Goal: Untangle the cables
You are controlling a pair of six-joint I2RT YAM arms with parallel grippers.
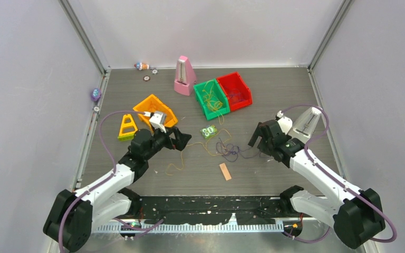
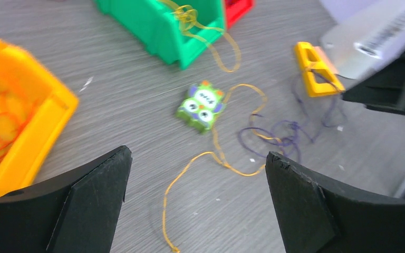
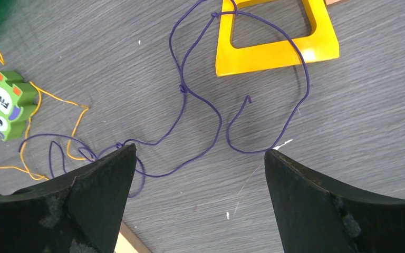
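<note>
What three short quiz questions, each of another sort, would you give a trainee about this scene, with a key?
1. True or false: the left gripper is shut on the orange cable on the table.
2. What colour is the bin that holds the yellow-green cable? A orange, B green, C red.
3. Fill in: beside the owl toy, the purple cable crosses the ____ cable.
Key: 1 false; 2 B; 3 orange.

Cables (image 1: 222,149) lie on the table (image 1: 274,100) between left gripper (image 1: 182,140) and right gripper (image 1: 258,138) — owl block (image 1: 208,132) just behind, perhaps touching them.
</note>
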